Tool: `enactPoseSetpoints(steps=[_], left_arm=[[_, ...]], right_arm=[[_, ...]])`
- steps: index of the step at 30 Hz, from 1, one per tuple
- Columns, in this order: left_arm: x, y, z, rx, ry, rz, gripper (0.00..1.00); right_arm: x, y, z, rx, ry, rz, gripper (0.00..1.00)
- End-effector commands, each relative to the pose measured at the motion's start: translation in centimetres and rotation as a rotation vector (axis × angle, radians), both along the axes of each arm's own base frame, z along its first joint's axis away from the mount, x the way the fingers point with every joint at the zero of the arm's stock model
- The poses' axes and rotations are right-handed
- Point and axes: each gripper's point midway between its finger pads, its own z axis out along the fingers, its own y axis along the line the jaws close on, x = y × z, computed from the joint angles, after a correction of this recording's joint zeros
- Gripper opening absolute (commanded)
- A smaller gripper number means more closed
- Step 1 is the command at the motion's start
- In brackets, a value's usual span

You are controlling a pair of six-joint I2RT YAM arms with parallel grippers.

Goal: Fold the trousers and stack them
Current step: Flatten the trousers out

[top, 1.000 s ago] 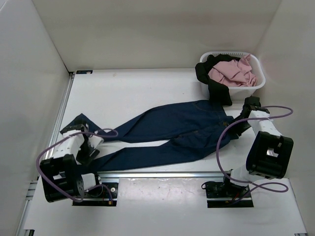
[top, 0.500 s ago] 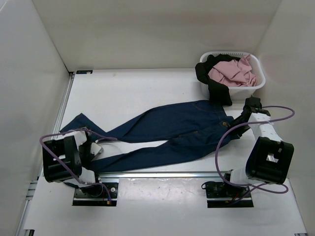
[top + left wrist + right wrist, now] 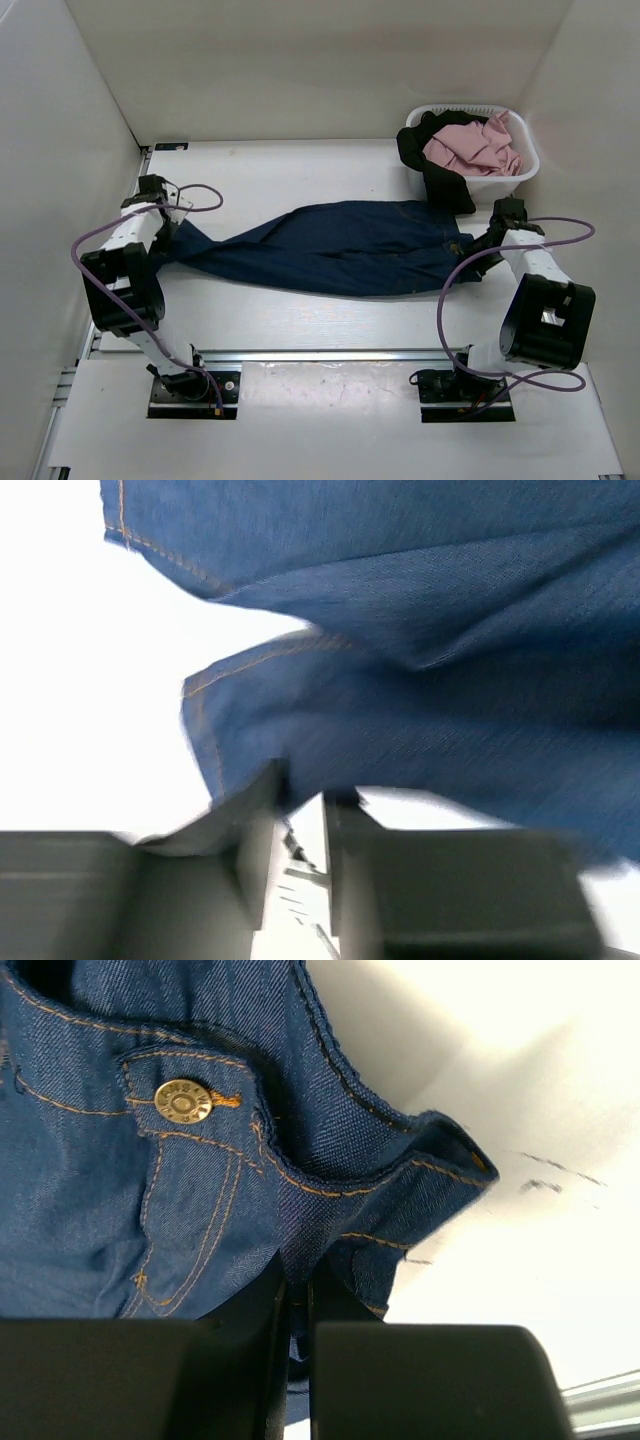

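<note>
While both arms reach out over the white table (image 3: 300,310), we see the trousers (image 3: 340,250) stretched across it in one long dark-blue band, one leg laid over the other. Their waistband end lies just on the near side of the white laundry basket (image 3: 528,165). It is close to the black garment (image 3: 442,180) that hangs over the basket's near rim. The leg ends taper away well to the left of the basket. A pink cloth (image 3: 470,148) sits inside the basket, beside the black garment.

We find the right gripper (image 3: 488,242) just near the basket's front, at the waistband corner. In its wrist view the dark fingers (image 3: 240,1360) are pressed almost together, with the waistband edge clamped between them and the metal button (image 3: 185,1101) a little above the pinch.

The left gripper (image 3: 166,230) sits far to the left of the basket, where the legs gather to a point. Its wrist view is blurred, yet we can make out a stitched hem (image 3: 205,750) running down beside the narrow gap between its opening jaws, so it is letting go of the trousers.
</note>
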Motion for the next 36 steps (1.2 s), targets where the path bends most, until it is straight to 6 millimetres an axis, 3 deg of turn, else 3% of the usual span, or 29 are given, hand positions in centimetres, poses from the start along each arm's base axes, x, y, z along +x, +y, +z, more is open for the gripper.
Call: enactPoseSetpoints(steps=[1,2,4,9,11,13,16,19,23,27,29,31,32,33,36], left_arm=[[-0.6,0.5,-0.5,0.026,0.062,-0.017,0.40],[-0.9,0.6,-0.8,0.033,0.075,-0.014,0.62],[-2.3,0.3,-1.3,0.024,0.114,-0.015,0.69],[-3.2,-0.2,1.5,0.019,0.034,0.023,0.70],[-4.6,-0.7,2.3,0.013,0.011,0.020,0.66],[-6.8,-0.7,1.2,0.007,0.055,-0.002,0.64],[-8.4,1.1,-1.1,0.047,0.116,0.034,0.67],[-8.0,1.8,-2.5,0.049,0.150,0.049,0.71],[-6.0,2.5,-4.0,0.035,0.141,0.074,0.73],[-5.7,2.5,-5.8,0.017,0.196,0.080,0.73],[-6.1,2.6,-6.8,0.019,0.226,0.082,0.69],[-6.2,2.9,-7.3,0.016,0.232,0.094,0.59],[-6.4,3.3,-7.7,0.013,0.238,0.107,0.41],[-6.2,3.4,-7.7,0.016,0.226,0.108,0.31],[-6.6,3.6,-8.3,-0.023,0.226,0.128,0.14]], right_arm=[[3.1,-0.7,1.7,-0.034,-0.087,-0.008,0.00],[3.2,-0.4,1.7,-0.033,-0.087,0.003,0.00],[2.9,-0.2,1.4,-0.023,-0.079,0.006,0.00],[2.0,0.4,0.5,-0.012,-0.053,0.028,0.00],[1.7,0.5,0.2,-0.014,-0.044,0.036,0.00],[1.3,0.5,-0.1,-0.011,-0.032,0.036,0.00],[1.3,0.5,-0.1,-0.011,-0.032,0.036,0.00],[1.6,0.5,-0.1,-0.013,-0.041,0.036,0.00],[1.9,0.6,0.2,-0.006,-0.052,0.039,0.00],[1.7,0.4,0.4,-0.019,-0.042,0.044,0.00],[1.8,0.4,0.7,-0.019,-0.042,0.044,0.00],[1.8,0.4,0.7,-0.019,-0.042,0.044,0.00],[1.8,0.4,0.7,-0.019,-0.042,0.044,0.00],[1.8,0.4,0.7,-0.019,-0.042,0.044,0.00],[1.5,0.4,0.4,-0.017,-0.033,0.044,0.00]])
